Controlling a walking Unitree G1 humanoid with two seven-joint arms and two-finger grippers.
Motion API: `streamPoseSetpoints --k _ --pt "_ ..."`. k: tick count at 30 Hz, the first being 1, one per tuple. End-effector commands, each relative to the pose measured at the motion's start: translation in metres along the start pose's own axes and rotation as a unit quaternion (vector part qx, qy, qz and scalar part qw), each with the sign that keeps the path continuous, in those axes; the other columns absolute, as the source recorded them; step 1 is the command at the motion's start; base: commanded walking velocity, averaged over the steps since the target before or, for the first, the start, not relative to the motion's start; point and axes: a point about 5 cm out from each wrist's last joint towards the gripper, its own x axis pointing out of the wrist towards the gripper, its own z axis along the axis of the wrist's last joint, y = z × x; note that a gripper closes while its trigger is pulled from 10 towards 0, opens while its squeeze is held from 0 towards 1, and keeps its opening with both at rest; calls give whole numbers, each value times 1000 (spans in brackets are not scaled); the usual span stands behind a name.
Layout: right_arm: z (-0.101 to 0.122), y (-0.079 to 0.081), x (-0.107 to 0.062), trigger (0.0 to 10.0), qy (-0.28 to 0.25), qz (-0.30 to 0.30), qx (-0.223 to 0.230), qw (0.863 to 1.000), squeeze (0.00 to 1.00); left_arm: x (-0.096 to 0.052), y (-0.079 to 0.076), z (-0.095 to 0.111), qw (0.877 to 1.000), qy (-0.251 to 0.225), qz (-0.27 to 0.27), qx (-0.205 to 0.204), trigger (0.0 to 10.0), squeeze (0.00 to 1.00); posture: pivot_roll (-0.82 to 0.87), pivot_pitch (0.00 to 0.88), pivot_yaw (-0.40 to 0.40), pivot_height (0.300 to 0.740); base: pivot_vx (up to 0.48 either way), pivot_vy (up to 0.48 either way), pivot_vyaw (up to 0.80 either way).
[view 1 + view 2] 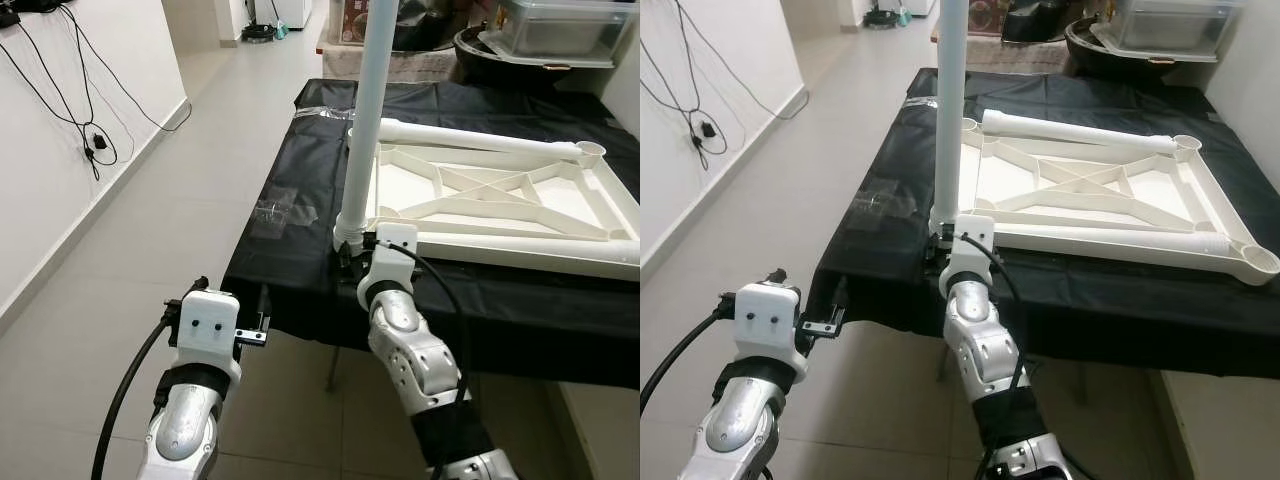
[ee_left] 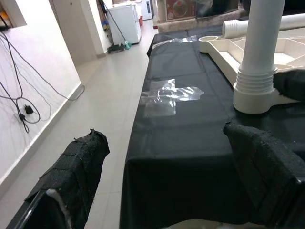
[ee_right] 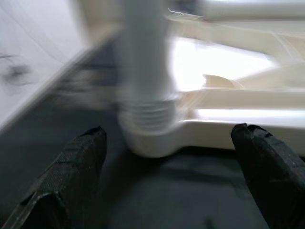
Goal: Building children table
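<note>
Smooth white plastic table frame (image 1: 500, 200) and leg (image 1: 368, 120) on slightly shiny black cloth (image 1: 300, 250)

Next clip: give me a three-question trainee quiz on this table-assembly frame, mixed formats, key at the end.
1. True or false: a white plastic table leg stands upright in the near-left corner socket of the upturned white plastic tabletop frame.
2. Multiple choice: the right gripper is (A) clamped around the leg, (B) open, facing the leg's base, (C) on the floor.
3. Fill in: the frame lies on a ____ cloth-covered bench, while the left gripper hovers open off its edge.

Key: 1 true; 2 B; 3 black.
</note>
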Motion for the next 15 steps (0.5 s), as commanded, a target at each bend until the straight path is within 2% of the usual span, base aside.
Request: streamPoseSetpoints --k 1,5,6,7,8,15 --pt "-1 6 -11 10000 -22 68 -10 997 0 -2 -2 -6 1000 7 -11 -3 10000 0 -88 53 36 740 0 0 0" --pt "-4 6 -15 10000 -27 89 -12 996 0 -2 -2 -8 1000 10 -13 -5 10000 0 -88 53 36 740 0 0 0" --pt "-11 2 -27 10000 -19 106 11 994 0 -15 -1 -20 998 47 -12 -26 10000 0 -102 26 59 740 0 0 0" --pt "-11 2 -27 10000 -19 106 11 994 0 -15 -1 -20 998 47 -12 -26 10000 0 -102 26 59 740 0 0 0" --pt "-13 0 -32 10000 -20 111 12 994 0 -23 -1 -27 997 68 -10 -42 10000 0 -104 23 59 740 0 0 0" --pt "-18 -1 -39 10000 -26 122 -2 992 0 -34 -3 -39 993 101 -9 -59 10000 0 -105 0 63 740 0 0 0"
